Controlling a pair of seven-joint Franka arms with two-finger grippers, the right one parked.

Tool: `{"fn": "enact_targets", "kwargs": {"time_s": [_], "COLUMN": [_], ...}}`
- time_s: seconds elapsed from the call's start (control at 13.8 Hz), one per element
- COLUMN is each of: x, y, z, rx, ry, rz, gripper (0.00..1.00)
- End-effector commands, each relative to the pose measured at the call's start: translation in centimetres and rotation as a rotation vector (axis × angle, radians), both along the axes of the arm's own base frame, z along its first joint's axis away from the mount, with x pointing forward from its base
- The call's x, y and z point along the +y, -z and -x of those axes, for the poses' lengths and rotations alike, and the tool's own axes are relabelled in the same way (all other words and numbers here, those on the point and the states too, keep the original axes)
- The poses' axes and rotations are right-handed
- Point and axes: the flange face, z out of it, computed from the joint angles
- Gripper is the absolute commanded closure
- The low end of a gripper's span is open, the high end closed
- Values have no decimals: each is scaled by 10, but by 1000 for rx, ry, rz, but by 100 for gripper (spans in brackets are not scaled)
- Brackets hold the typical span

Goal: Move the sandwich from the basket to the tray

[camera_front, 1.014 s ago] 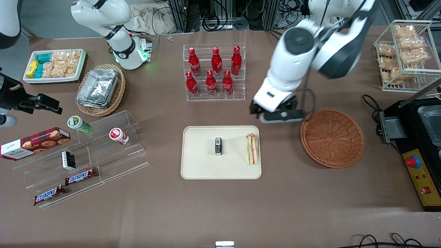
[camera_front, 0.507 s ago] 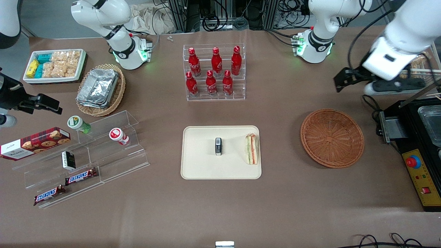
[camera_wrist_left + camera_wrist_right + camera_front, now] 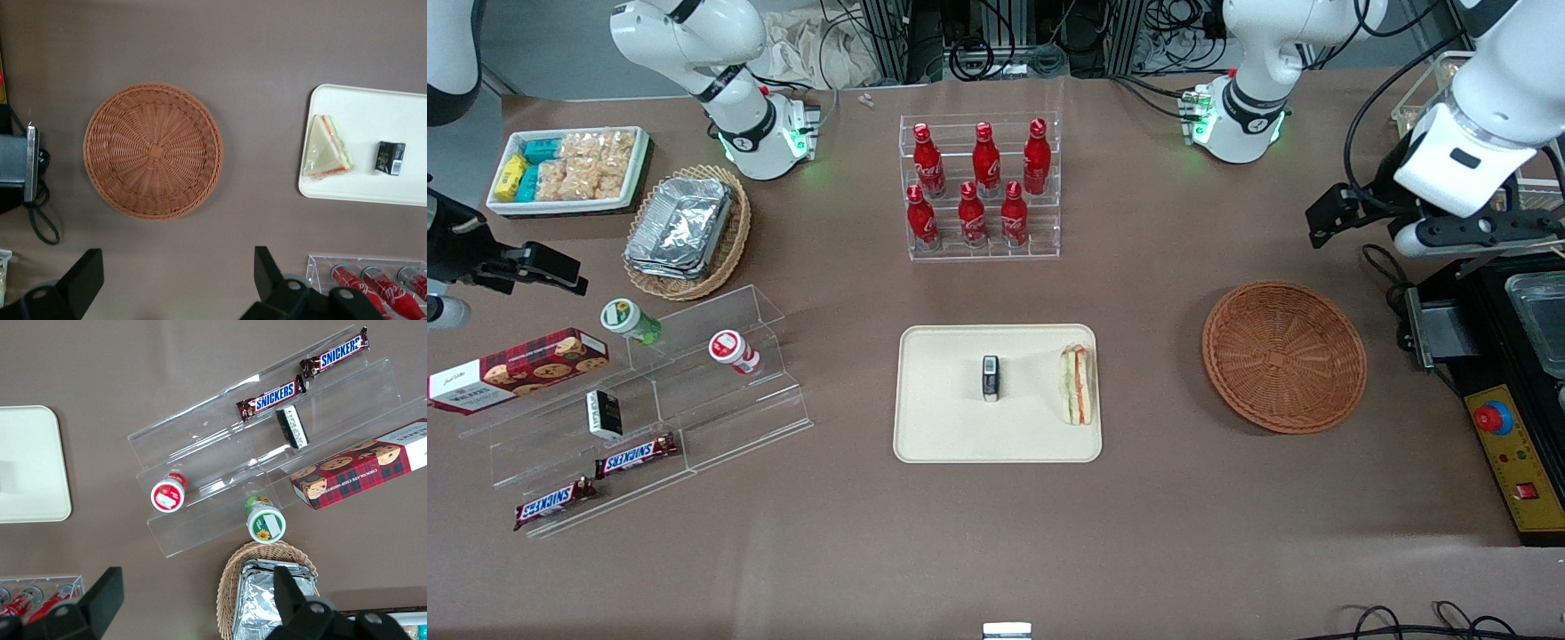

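The sandwich [image 3: 1076,385] [image 3: 325,148] lies on the cream tray [image 3: 951,436] [image 3: 373,190], at the tray edge nearest the basket. The reddish-brown wicker basket [image 3: 1283,356] [image 3: 153,151] sits beside the tray toward the working arm's end and holds nothing. My left gripper [image 3: 1467,233] [image 3: 177,277] hangs high above the table, farther from the front camera than the basket and off toward the working arm's end. It is open wide, with nothing between its fingers [image 3: 268,270].
A small black packet [image 3: 990,378] [image 3: 389,158] lies mid-tray. A clear rack of red bottles [image 3: 983,187] stands farther back than the tray. A black machine with a red button [image 3: 1507,382] and a wire rack of snack bags [image 3: 1476,142] stand near the gripper.
My left arm swung from above the gap between tray and basket out to the working arm's end of the table, then settled slightly. The sandwich stayed on the tray.
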Motion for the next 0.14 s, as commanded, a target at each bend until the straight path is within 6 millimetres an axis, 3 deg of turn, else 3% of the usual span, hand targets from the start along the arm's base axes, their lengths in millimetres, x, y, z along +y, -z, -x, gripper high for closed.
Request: {"fn": "enact_targets", "kwargs": {"time_s": [0.0, 0.07], "x": [-5, -5], "y": [-9, -9], "z": [-17, -17], "rx": [-16, -17], "ry": [-9, -9], "rz": [4, -1], "gripper": [0, 0]}}
